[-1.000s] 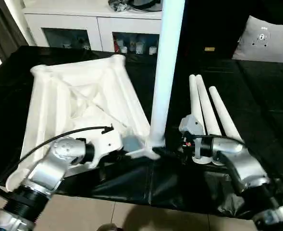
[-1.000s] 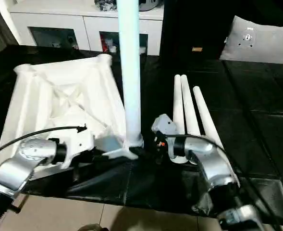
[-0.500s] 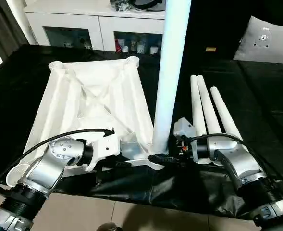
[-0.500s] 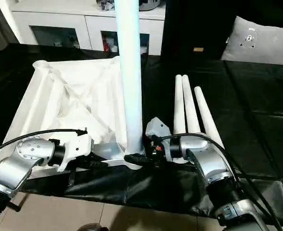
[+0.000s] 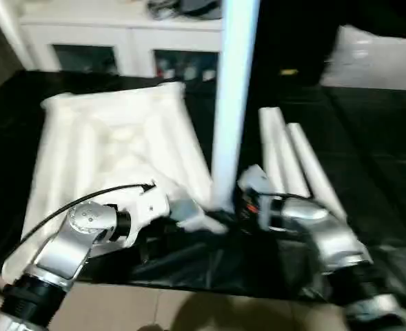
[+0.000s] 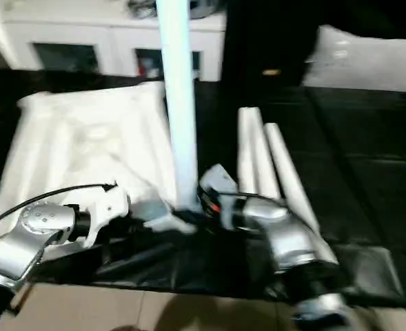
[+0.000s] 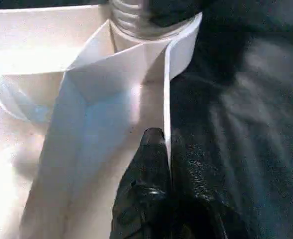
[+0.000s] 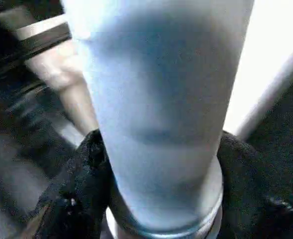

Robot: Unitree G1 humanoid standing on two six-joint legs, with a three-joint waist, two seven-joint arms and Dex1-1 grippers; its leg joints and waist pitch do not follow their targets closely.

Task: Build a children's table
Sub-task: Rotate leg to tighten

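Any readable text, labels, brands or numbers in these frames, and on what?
None can be read.
Tabletop, upright leg, three loose legs: plain white, no print visible.
Cushion: no mark can be made out; too blurred.
Small yellowish patch on the dark background: too small and blurred to read.
Items behind the cabinet glass: too blurred.

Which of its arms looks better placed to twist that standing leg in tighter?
Probably the right. The right gripper has its fingers either side of the upright leg near its base, while the left gripper is pinched on the tabletop's edge rim, steadying it.
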